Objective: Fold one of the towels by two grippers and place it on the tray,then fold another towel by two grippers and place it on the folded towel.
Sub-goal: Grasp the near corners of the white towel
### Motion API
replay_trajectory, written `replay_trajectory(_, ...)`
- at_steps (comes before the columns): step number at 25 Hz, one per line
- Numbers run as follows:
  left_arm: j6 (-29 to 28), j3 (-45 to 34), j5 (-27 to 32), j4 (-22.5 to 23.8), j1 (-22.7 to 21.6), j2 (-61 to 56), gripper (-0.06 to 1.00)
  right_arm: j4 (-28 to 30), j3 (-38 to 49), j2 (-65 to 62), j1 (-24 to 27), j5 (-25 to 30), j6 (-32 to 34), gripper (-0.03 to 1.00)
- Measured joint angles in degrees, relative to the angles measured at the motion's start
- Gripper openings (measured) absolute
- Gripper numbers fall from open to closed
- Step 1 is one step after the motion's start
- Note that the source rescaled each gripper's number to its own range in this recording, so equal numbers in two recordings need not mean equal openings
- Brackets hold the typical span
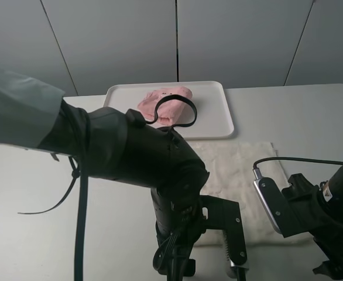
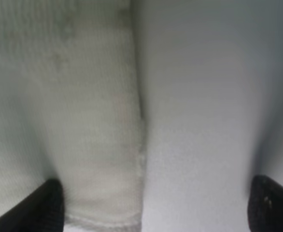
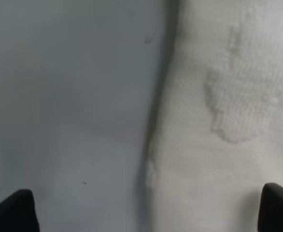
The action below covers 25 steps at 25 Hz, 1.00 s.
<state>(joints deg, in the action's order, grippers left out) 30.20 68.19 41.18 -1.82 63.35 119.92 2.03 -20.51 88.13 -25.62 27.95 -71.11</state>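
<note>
The pink towel (image 1: 166, 105) lies folded in a bundle on the white tray (image 1: 218, 89) at the back of the table. Nearer to me, the cream towel (image 1: 242, 170) is spread flat on the table. My left gripper (image 2: 156, 209) is open, low over the towel's near left edge (image 2: 100, 145), with one finger (image 2: 45, 205) over cloth and the other (image 2: 272, 203) over bare table. My right gripper (image 3: 146, 212) is also open, straddling the towel's right edge (image 3: 228, 125). Neither holds anything.
My bulky left arm (image 1: 154, 164) with its cable loop covers the towel's left part and the tray's front rim in the high view. My right arm (image 1: 309, 205) sits at the table's near right. The grey table (image 1: 300, 117) surrounds both.
</note>
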Motion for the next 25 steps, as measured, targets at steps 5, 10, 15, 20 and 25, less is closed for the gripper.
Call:
replay_trajectory(5,0.00,0.00,0.00,0.00,0.00,0.00,0.99,-0.09,0.00,2.12,0.00,-0.30,0.00,0.98)
replay_trajectory(10,0.00,0.00,0.00,0.21,0.09,0.00,0.99,-0.09,0.00,2.15,0.00,-1.48,0.00,0.98)
replay_trajectory(15,0.00,0.00,0.00,0.42,0.09,0.00,0.99,-0.09,0.00,2.19,0.00,-3.10,0.00,0.93)
replay_trajectory(20,0.00,0.00,0.00,0.42,0.09,0.00,0.99,-0.09,0.00,2.28,0.00,-3.10,0.13,0.86)
replay_trajectory(25,0.00,0.00,0.00,0.42,0.09,0.00,0.99,-0.09,0.00,2.28,0.00,-3.10,0.13,0.82)
